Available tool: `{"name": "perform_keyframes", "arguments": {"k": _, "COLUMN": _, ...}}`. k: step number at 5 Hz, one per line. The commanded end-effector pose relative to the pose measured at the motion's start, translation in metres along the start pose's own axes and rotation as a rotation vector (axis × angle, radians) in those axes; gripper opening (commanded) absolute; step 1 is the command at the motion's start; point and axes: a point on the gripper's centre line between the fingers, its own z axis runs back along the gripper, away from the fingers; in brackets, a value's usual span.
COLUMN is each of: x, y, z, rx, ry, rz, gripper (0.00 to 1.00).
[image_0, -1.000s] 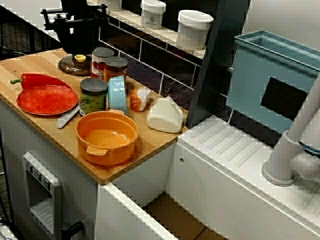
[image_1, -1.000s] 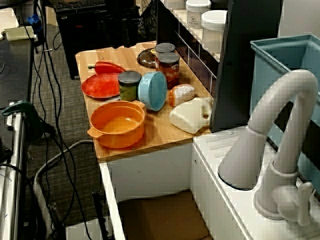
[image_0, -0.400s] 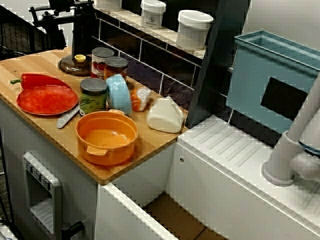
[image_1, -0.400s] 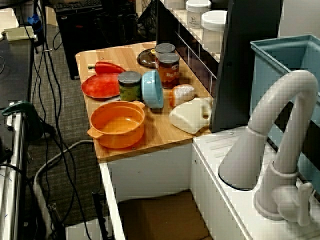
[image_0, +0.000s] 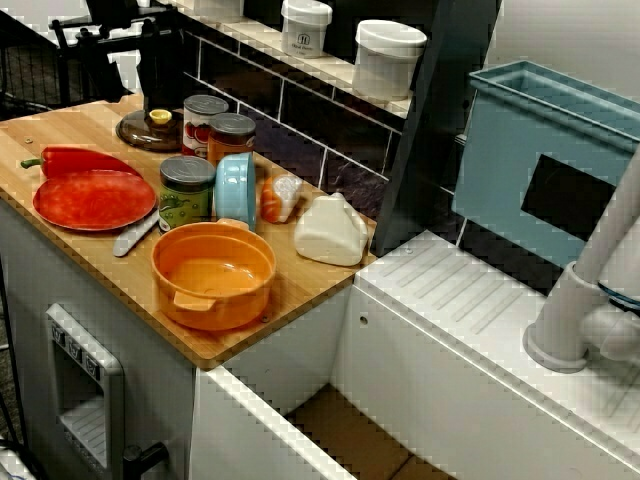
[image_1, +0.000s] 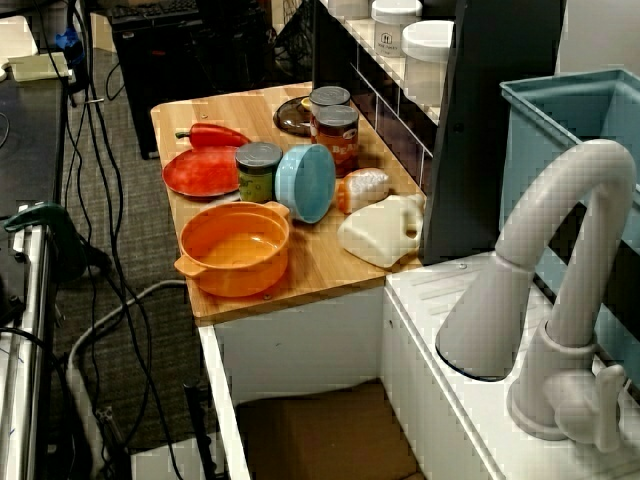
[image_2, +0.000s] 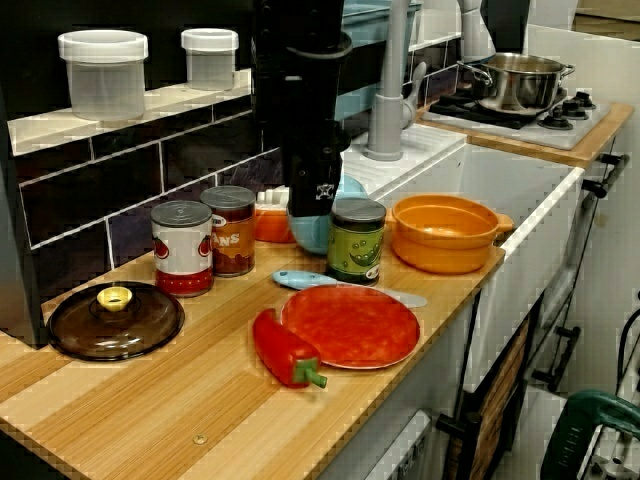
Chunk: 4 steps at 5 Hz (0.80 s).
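Back goes the black claw (image_0: 160, 80)! A second ago it sat low over the brown glass lid with the yellow knob (image_0: 150, 128). Now it hangs about as low, drawn toward the far left corner of the wooden counter (image_0: 60, 125). And the pale blue round bowl (image_0: 236, 188) has had a wobble: it was leaning over a moment ago and is upright on its rim again now.

Where is that bowl? It stands on edge, pressed close to the grey-lidded glass jar (image_0: 186, 192). The orange-and-white roll (image_0: 280, 197) is just on its other side, and the orange two-handled pot (image_0: 213, 272) sits just in front. In the view over the tap its open mouth faces the camera.

The claw is well apart from the bowl in the high view from the sink end. In the view along the counter its dark body stands in front of the bowl, so that view does not show the gap. I cannot tell whether the fingers are apart or together, as no view shows the tips cleanly. I see nothing carried between them.

As for progress, my reading is that the bowl is loose and on its own, with no grip on it. It is only balancing on its rim, not resting on its base, so it does not look settled. The two tins (image_0: 218, 128), the flat red plate (image_0: 93, 198) and the red pepper (image_0: 75, 160) all sit on the counter, away from the claw.
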Motion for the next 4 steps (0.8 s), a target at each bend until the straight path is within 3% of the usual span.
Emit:
{"name": "perform_keyframes", "arguments": {"k": 1, "x": 0.008, "y": 0.012, "z": -0.007, "rx": 0.006, "ry": -0.052, "rz": 0.008, "gripper": 0.0}}
{"name": "perform_keyframes", "arguments": {"k": 4, "x": 0.019, "y": 0.038, "z": -0.02, "rx": 0.048, "ry": -0.057, "rz": 0.04, "gripper": 0.0}}
